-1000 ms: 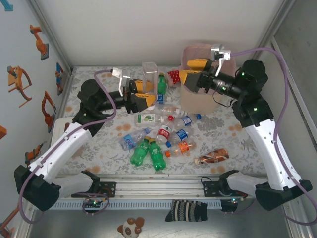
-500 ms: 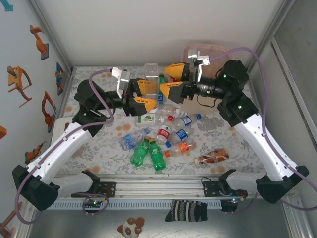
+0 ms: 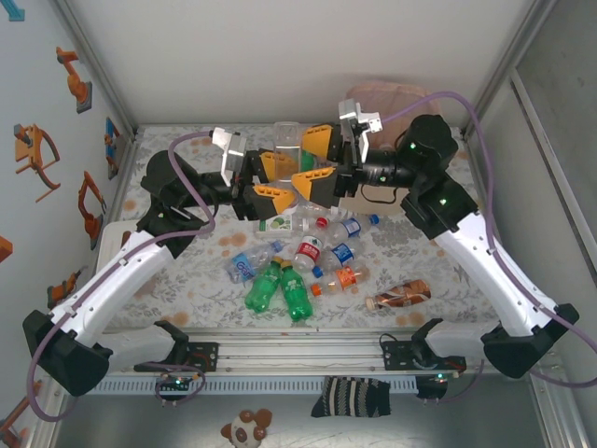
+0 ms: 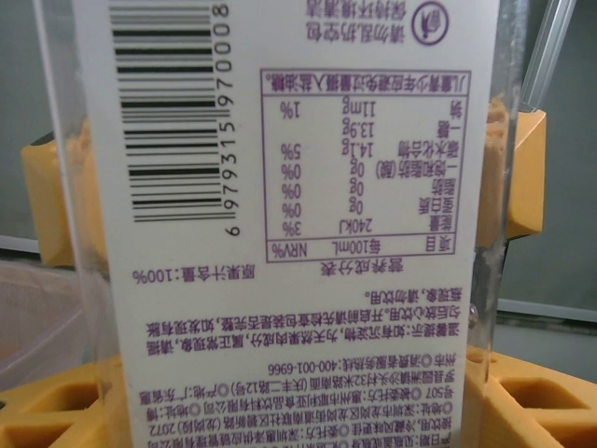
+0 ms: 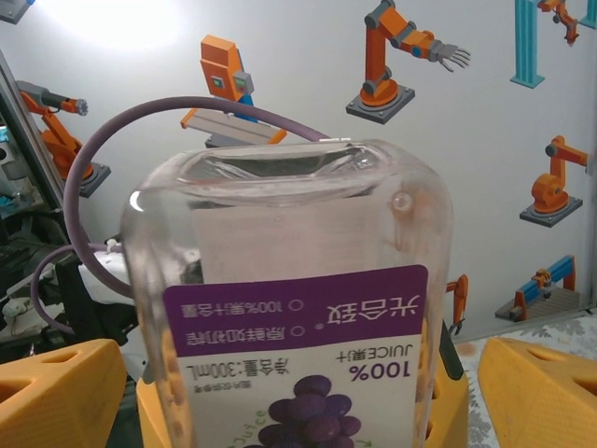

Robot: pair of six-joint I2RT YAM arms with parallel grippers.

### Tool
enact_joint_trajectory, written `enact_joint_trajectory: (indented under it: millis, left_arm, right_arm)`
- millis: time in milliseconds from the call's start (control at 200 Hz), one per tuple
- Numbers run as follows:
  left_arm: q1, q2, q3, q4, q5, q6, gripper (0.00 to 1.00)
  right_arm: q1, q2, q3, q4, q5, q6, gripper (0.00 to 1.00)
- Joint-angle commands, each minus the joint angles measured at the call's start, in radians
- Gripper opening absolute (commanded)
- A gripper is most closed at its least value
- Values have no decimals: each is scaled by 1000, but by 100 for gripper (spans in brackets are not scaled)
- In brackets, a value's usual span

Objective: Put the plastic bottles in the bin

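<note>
Clear juice bottle (image 3: 287, 140) is gripped aloft by the closed left end effector (image 3: 271, 180), while the right end effector (image 3: 315, 161) — swung back from the bin (image 3: 392, 93), wide open and empty — is brought around it, suggesting a handover.
</note>
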Motion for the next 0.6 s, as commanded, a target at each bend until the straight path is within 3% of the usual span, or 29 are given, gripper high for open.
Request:
enact_joint_trajectory:
  millis: [0,596]
  left_arm:
    - [-8,-9,37,44,25,19,52]
    - [-15,-15,46,15,13,46,53]
  right_arm:
    - [14,6,37,24,-22,-26,94]
    - [26,13,57,10,-30,-44,71]
